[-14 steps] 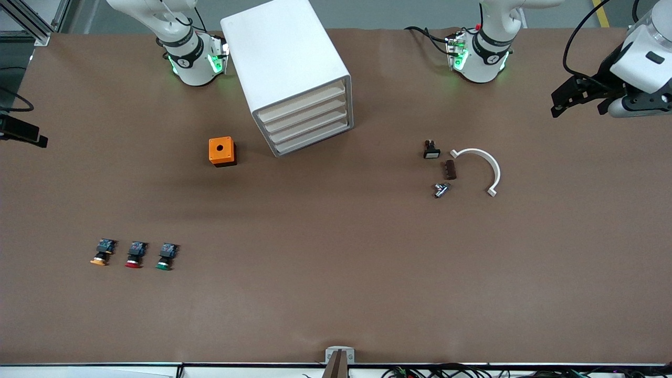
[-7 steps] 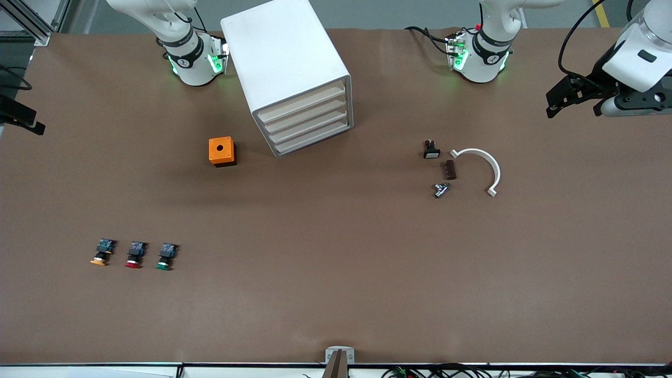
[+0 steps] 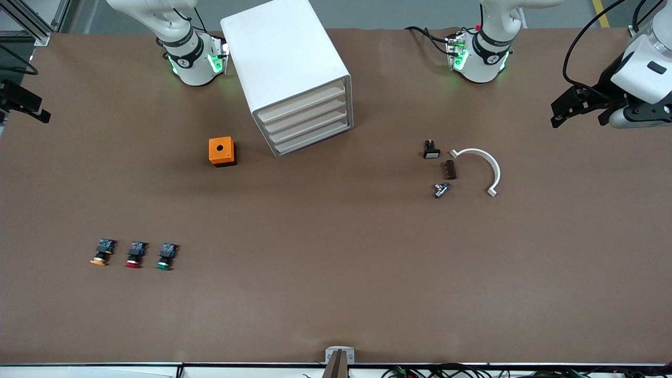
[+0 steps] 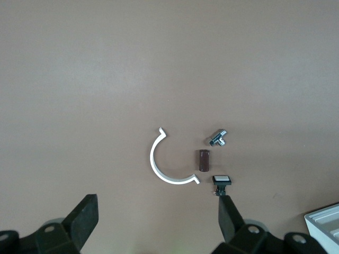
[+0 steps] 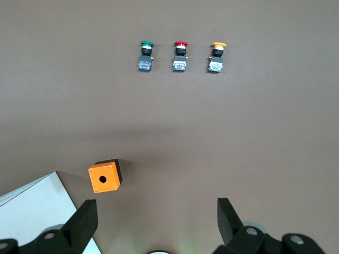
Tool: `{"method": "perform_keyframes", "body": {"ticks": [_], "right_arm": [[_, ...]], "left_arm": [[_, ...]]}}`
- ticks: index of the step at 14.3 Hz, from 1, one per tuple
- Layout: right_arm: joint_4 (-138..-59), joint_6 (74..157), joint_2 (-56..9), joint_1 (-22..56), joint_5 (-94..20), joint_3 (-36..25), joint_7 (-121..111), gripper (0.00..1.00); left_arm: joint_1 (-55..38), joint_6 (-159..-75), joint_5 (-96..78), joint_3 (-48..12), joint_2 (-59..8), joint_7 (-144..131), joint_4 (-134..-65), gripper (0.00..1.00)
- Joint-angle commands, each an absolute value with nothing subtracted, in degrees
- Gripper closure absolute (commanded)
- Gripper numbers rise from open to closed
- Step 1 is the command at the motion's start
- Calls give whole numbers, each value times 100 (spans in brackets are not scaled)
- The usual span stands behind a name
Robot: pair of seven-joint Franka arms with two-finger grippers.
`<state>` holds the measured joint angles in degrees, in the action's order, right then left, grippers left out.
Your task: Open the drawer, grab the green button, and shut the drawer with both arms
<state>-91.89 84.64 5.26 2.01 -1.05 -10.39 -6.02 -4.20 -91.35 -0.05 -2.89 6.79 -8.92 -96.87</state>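
The white cabinet [image 3: 286,63] stands between the arm bases with all its drawers shut; the third drawer [image 3: 310,125] shows its cream front. The green-capped button [image 3: 166,256] lies on the table near the front camera, toward the right arm's end, and shows in the right wrist view [image 5: 145,55]. My left gripper [image 3: 562,111] is open and empty over bare table at the left arm's end; it also shows in its wrist view [image 4: 158,203]. My right gripper [image 3: 26,105] is open and empty over the table's edge at the right arm's end, also in its wrist view [image 5: 157,209].
A red-capped button [image 3: 136,254] and an orange-capped button [image 3: 102,252] lie beside the green one. An orange box [image 3: 222,151] sits beside the cabinet. A white curved piece [image 3: 494,163], a brown block [image 3: 449,169], a metal fitting [image 3: 441,189] and a white-capped button [image 3: 431,149] lie toward the left arm's end.
The right gripper has moved upward in the front view along the table's edge. The left gripper shifted slightly away from the bases. Nothing on the table moved.
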Motion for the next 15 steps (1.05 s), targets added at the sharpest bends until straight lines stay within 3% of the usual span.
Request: {"method": "perform_keyframes", "body": {"ticks": [1,4,15], "right_arm": [[-9492,8578,782,150,-132,-941,-492,0],[-9501,8569,800,-105,-132,-642,-492,0],[-9501,8596,809,-114,-79,-650,-492,0]], "left_arm": [[-369,-9062,9,-308,615,-817,-9457,0],[-378,-8957,26,-334,650,-782,-9413,0],[-369,-8763,255,-316,527,-817,-9255,0]]}}
